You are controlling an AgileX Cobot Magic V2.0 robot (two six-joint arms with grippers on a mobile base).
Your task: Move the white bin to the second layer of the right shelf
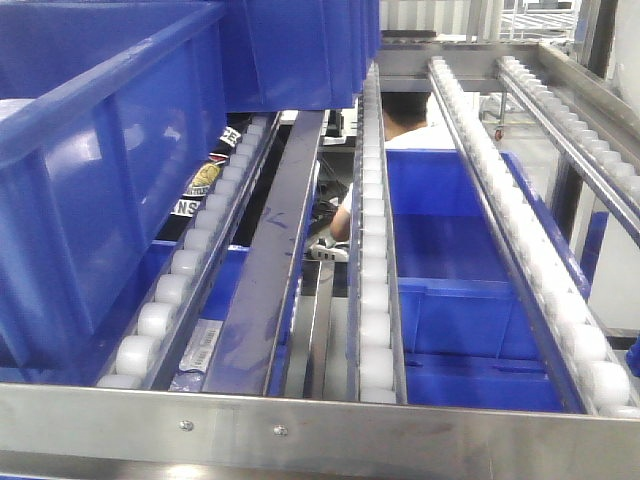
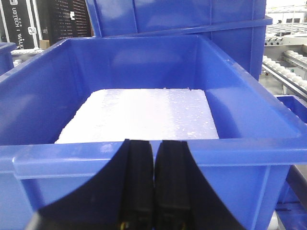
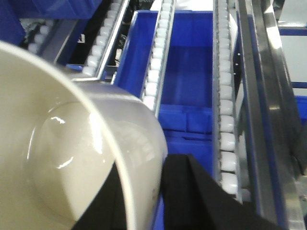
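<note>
Roller rails (image 3: 158,57) bare beside gripped white bin (image 3: 72,158).

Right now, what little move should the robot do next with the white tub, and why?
Probably ease the right gripper forward and down to set the white bin on the roller rails. Its fingers pinch the bin's rim, so it is already carried, and the right wrist view shows it above the rails, not yet resting on them. The left gripper sits closed by a blue crate, uninvolved.
</note>
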